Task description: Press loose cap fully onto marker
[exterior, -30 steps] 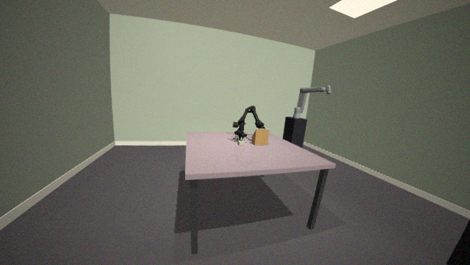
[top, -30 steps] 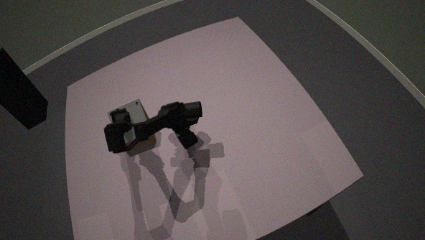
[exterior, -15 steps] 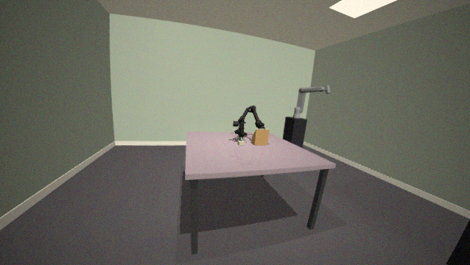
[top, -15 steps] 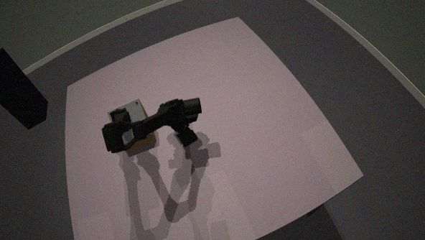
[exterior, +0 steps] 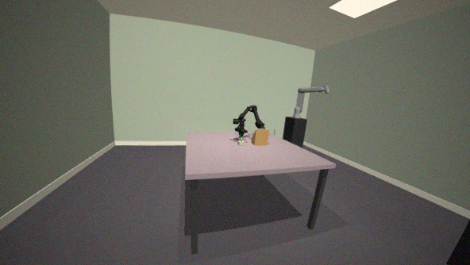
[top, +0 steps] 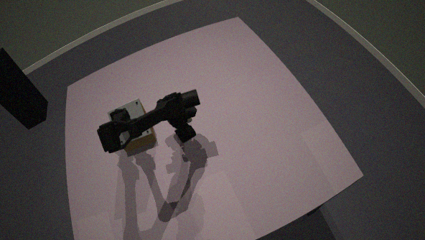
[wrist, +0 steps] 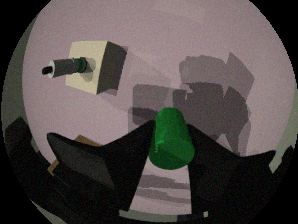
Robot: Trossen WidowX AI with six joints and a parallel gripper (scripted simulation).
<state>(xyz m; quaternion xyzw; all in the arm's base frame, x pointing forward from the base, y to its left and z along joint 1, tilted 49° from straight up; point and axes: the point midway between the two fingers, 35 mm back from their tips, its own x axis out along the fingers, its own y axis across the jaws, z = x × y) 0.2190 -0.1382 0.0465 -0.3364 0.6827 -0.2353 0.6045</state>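
The green cap (wrist: pixel 171 145) is between the two black fingers of my gripper (wrist: pixel 170 126) (exterior: pixel 240 134), which is shut on it. Whether the cap still touches the table cannot be told. The cream holder block (wrist: pixel 89 75) (exterior: pixel 241 143) stands on the table, at the upper left in the wrist view. The grey marker (wrist: pixel 63 68) stands upright in it, with a green band low down and a dark tip, uncapped. The marker is to the left of the cap and apart from it. In the top view my arm hides the fingers and cap.
An orange-brown box (top: pixel 143 143) (exterior: pixel 260 137) with a pale top is under my arm's base on the pinkish table (top: pixel 251 90) (exterior: pixel 254 159). A black pedestal (top: pixel 19 90) (exterior: pixel 294 130) with a grey arm (exterior: pixel 313 90) stands beyond the table's edge.
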